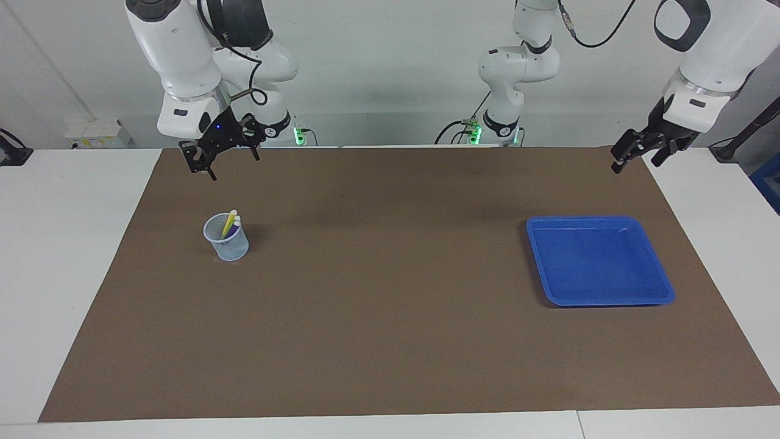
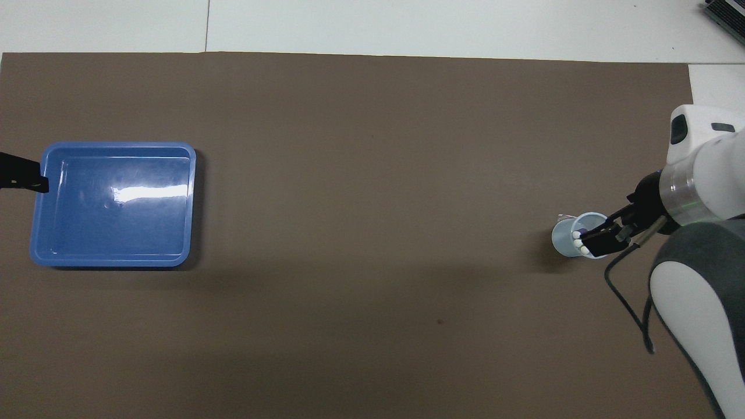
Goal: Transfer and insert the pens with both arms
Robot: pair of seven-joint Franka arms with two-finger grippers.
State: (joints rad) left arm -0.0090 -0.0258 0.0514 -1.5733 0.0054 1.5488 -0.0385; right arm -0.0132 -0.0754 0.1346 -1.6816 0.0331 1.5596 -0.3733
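A pale blue mesh cup stands on the brown mat toward the right arm's end of the table. The pens stand in it: a yellow one and a purple one show, each with a whitish tip; the green one is hidden. The pens' whitish tips also show in the overhead view. My right gripper hangs open and empty in the air above the mat, well clear of the cup; in the overhead view it covers part of the cup. My left gripper is open and empty, raised at the mat's edge.
A blue tray lies empty on the mat toward the left arm's end; it also shows in the overhead view, with the left gripper's tip at its rim. The white bases of my two arms, with green lights, stand at the robots' edge.
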